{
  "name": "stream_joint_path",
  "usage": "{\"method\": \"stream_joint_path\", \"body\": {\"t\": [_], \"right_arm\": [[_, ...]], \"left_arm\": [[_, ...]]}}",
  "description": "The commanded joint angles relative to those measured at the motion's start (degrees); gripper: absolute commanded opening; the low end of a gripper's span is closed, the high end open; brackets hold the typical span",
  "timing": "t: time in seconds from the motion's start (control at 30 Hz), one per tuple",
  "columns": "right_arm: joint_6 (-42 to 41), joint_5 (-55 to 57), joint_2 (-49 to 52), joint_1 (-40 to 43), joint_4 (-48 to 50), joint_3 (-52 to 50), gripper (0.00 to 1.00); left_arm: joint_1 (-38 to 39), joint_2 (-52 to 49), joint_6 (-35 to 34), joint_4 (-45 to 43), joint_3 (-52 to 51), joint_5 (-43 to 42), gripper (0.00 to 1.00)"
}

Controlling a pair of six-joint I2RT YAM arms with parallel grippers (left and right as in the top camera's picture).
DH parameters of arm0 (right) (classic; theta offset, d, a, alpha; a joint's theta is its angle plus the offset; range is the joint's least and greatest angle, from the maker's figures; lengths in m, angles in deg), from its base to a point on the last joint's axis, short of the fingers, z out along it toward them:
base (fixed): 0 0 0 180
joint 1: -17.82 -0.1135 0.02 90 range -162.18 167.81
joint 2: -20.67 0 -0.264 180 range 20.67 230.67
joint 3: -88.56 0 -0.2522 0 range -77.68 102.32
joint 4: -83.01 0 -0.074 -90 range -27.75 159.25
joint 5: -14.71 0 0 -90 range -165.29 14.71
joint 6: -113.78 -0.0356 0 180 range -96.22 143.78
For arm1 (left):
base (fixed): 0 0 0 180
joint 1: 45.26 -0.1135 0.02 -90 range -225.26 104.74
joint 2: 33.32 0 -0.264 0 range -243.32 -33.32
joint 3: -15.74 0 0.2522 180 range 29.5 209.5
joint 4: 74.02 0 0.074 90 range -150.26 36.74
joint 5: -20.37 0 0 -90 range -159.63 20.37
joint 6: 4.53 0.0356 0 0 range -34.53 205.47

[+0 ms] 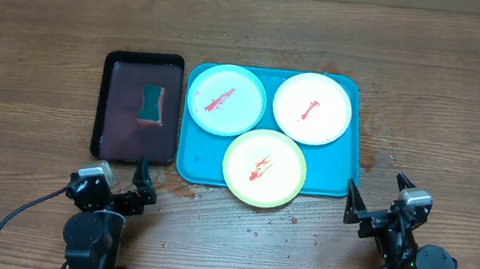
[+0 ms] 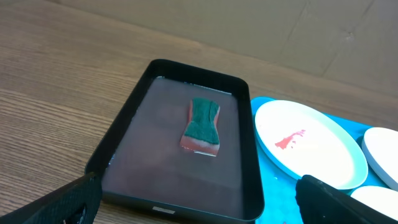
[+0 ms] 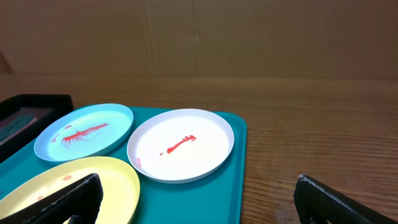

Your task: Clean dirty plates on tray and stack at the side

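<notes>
Your tray runs lengthwise left to right, with the blue plate and white plate at its far edge and the green plate on its near rim. Just before the tray, the left gripper and right gripper stand with jaws wide apart, empty.

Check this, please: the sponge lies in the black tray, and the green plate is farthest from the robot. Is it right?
No. The overhead view shows the green plate nearest the robot, at the front edge of the blue tray. The sponge does lie in the black tray.
</notes>
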Motion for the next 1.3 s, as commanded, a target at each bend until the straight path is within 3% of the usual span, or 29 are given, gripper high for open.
{"method": "stream_joint_path", "body": {"t": [0.0,0.67,0.73,0.9,1.07,1.27], "right_arm": [[0.4,0.5,-0.6,-0.1,0.3,-0.2,1.00],[-0.3,0.2,-0.6,-0.1,0.4,-0.2,1.00],[-4.4,-2.0,-0.6,-0.1,0.4,-0.2,1.00],[-28.1,-12.3,-0.6,-0.1,0.4,-0.2,1.00],[-31.6,-12.6,-0.6,-0.1,2.1,-0.2,1.00],[-27.0,-12.2,3.1,-0.1,2.6,0.0,1.00]], "left_arm": [[-0.2,0.5,-0.6,-0.3,-0.4,-0.6,1.00],[-0.2,0.5,-0.6,-0.3,-0.4,-0.6,1.00],[-0.2,0.5,-0.6,-0.3,-0.4,-0.6,1.00],[-0.2,0.5,-0.6,-0.3,-0.4,-0.6,1.00],[-0.2,0.5,-0.6,-0.3,-0.4,-0.6,1.00],[-0.2,0.5,-0.6,-0.3,-0.4,-0.6,1.00]]}}
